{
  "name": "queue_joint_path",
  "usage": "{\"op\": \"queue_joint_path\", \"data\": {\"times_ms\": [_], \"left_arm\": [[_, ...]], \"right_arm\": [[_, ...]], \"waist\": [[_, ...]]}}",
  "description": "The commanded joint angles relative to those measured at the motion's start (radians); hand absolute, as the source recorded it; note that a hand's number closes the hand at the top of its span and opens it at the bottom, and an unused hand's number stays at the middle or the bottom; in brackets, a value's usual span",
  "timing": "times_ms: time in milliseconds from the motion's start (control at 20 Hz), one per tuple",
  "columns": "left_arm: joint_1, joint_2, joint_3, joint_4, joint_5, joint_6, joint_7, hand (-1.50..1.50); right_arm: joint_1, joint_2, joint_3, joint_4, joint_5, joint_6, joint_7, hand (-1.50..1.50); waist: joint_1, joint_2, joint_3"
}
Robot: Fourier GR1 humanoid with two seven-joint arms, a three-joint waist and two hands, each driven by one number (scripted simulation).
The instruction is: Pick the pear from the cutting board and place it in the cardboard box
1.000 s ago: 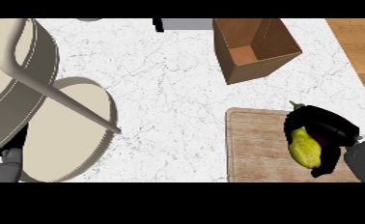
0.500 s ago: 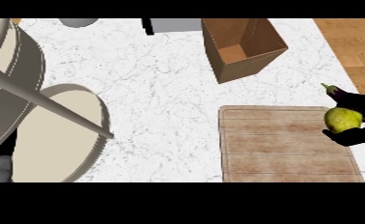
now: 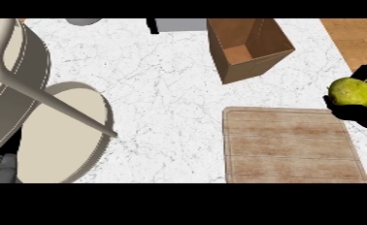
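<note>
A yellow-green pear (image 3: 349,91) hangs at the right edge of the head view, lifted off the wooden cutting board (image 3: 287,144). My right hand (image 3: 349,112) is curled round it from below and behind, mostly cut off by the frame edge. The open cardboard box (image 3: 249,47) stands tilted at the top, up and left of the pear, and nothing shows inside it. The board lies bare at the lower right. Part of my black left hand shows above a grey bit of forearm (image 3: 7,167) at the lower left corner.
Beige chairs with round seats (image 3: 61,132) overhang the counter's left side. A grey object (image 3: 180,24) and a grey round rim (image 3: 84,21) sit at the counter's far edge. Wooden floor (image 3: 347,37) shows past the counter's right edge.
My right hand has lifted the pear off the cutting board and carried it up and to the right, closer to the box. The view has shifted slightly.
</note>
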Motion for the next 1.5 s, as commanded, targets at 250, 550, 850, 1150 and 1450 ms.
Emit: {"op": "queue_joint_path", "data": {"times_ms": [250,550,850,1150,1450], "left_arm": [[-0.043,-0.024,-0.013,0.029,-0.025,-0.016,-0.019,0.00],[-0.015,-0.031,0.003,-0.005,-0.017,-0.033,-0.027,0.00],[-0.065,-0.058,-0.016,0.048,-0.052,-0.023,-0.048,0.00],[-0.113,-0.057,-0.003,0.068,-0.051,-0.030,-0.027,0.00],[-0.049,-0.058,-0.011,0.022,-0.043,-0.065,-0.041,0.00]], "right_arm": [[-0.161,0.092,0.048,-0.321,0.029,0.192,0.300,1.50],[-0.406,0.221,0.016,-0.117,0.011,0.210,0.317,1.50],[-0.626,0.345,-0.037,0.219,0.016,0.151,0.278,1.50],[-0.839,0.415,-0.107,0.586,0.006,0.080,0.166,1.50],[-0.913,0.434,-0.165,0.899,0.032,-0.039,0.019,1.50]], "waist": [[0.047,0.013,0.003],[0.063,0.015,0.004],[0.066,0.019,0.004],[0.085,0.029,0.004],[0.101,0.032,0.005]]}}
